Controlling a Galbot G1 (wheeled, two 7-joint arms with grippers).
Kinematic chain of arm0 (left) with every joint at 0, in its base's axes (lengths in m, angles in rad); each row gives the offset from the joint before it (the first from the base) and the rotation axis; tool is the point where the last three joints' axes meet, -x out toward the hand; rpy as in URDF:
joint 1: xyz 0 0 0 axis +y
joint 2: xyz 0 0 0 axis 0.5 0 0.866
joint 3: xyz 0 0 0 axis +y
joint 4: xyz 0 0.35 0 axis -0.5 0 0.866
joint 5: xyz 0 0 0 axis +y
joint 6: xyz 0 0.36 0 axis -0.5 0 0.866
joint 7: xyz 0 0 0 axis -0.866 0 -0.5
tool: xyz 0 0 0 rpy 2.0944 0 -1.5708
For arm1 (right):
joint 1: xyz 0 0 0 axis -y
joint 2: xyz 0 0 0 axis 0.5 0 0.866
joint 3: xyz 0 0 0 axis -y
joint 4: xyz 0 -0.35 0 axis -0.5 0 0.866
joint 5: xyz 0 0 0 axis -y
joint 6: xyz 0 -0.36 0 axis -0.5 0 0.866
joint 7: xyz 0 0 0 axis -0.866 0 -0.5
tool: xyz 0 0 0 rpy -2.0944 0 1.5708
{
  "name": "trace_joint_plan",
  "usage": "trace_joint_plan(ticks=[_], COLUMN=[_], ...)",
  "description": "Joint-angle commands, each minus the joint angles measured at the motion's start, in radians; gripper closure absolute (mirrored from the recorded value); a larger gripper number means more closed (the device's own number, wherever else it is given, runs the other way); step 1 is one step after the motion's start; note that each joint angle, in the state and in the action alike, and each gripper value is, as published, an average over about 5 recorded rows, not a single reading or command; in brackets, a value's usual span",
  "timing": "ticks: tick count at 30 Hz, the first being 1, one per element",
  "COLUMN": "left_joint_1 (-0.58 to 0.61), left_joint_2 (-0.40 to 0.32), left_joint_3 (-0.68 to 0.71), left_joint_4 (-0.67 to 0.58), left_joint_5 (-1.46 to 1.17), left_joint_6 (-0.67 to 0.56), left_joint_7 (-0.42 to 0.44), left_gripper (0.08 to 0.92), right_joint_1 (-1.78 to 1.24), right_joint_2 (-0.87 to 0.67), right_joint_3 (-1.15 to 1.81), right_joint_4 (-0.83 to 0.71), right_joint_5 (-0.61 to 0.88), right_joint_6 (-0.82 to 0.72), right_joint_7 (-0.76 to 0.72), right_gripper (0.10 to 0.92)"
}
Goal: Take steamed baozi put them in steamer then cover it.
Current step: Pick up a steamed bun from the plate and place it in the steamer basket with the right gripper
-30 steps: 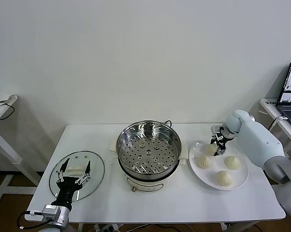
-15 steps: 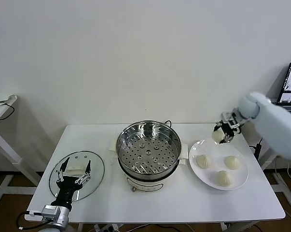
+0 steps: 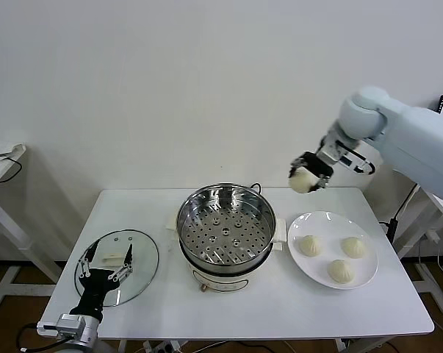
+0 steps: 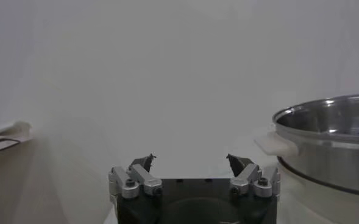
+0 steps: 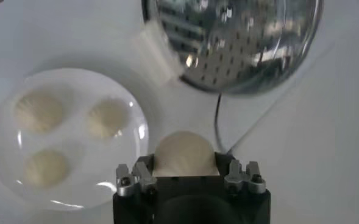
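My right gripper (image 3: 306, 176) is shut on a cream-white baozi (image 3: 303, 180) (image 5: 184, 154), held in the air above the table between the steamer and the plate. Three more baozi (image 3: 311, 245) (image 3: 354, 246) (image 3: 342, 271) lie on a white plate (image 3: 318, 262). The steel steamer (image 3: 226, 226) stands mid-table with its perforated tray bare. The glass cover (image 3: 141, 259) with its white handle (image 3: 112, 256) lies flat at the left. My left gripper (image 3: 103, 271) hovers open over the cover's handle, fingers (image 4: 144, 163) spread wide.
A white table (image 3: 265, 309) carries everything. The steamer's black cord runs behind it toward the wall. A side table (image 3: 1, 158) with a cable stands at the far left.
My right gripper lifted one baozi off the plate and carried it up and leftward toward the steamer. The left gripper stayed over the cover, shifting slightly lower in the view.
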Motion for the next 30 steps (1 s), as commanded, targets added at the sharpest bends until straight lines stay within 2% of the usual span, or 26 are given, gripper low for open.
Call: trace_joint_plan(ticks=[1, 12, 30], left_joint_1=[0.001, 0.002, 0.000], left_joint_2=[0.004, 0.009, 0.010], left_joint_3=[-0.025, -0.049, -0.064], left_joint_4=[0.007, 0.007, 0.015], left_joint_5=[-0.005, -0.016, -0.018], left_joint_6=[0.001, 0.002, 0.001], left_joint_7=[0.006, 0.011, 0.016], left_gripper=[0.177, 0.177, 0.177], right_joint_1=[0.130, -0.024, -0.244], right_joint_2=[0.195, 0.338, 0.395], right_joint_3=[-0.143, -0.090, 0.056], right_joint_4=[0.070, -0.095, -0.316], right_joint_5=[0.008, -0.087, -0.220], right_joint_6=[0.115, 0.164, 0.254], right_joint_7=[0.031, 0.046, 0.058], right_gripper=[0.361, 0.364, 0.359])
